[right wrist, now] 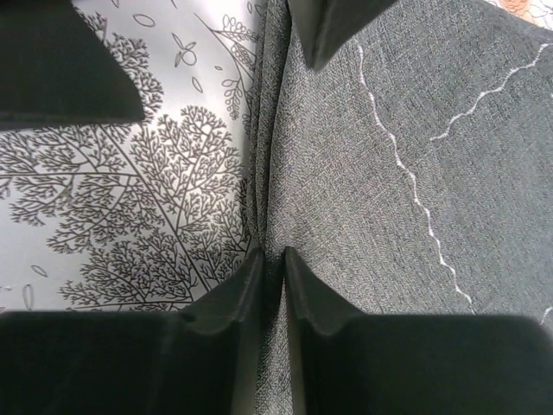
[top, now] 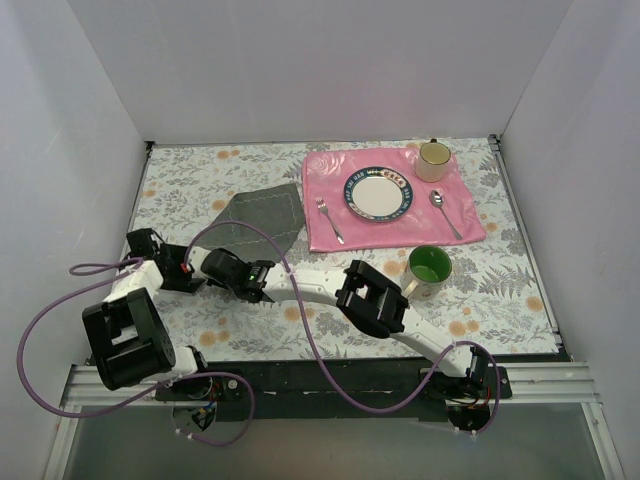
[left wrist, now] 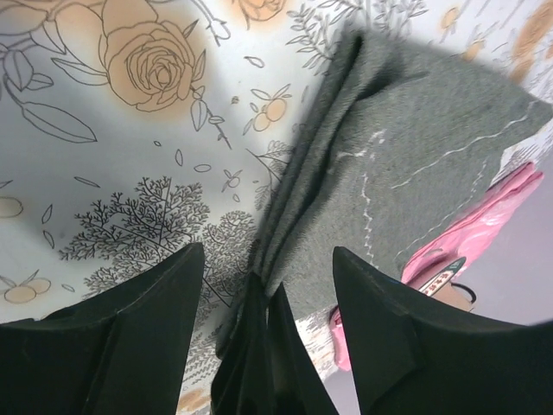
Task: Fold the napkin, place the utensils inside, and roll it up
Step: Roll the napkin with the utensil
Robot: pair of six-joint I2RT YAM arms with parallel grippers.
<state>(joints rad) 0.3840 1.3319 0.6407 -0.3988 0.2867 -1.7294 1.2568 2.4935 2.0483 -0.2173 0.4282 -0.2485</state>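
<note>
One napkin [top: 265,212], one mat [top: 400,232], one plate [top: 380,192], one fork [top: 330,220], one spoon [top: 444,212]. Two mugs: cream mug [top: 434,160], green mug [top: 430,270]. Two arms: left arm [top: 130,330], right arm [top: 375,300].

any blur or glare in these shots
Left wrist: napkin soft, its far edge smeared. Right wrist: weave crisp, right tool's fingers plain black. Top: even light, soft shadows, faint sheen on the pink mat.

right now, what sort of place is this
Likely a lab test cell staged as a dining table: plain white walls boxing in a floral tablecloth, a pink placemat with plate and fork, and a grey napkin.
</note>
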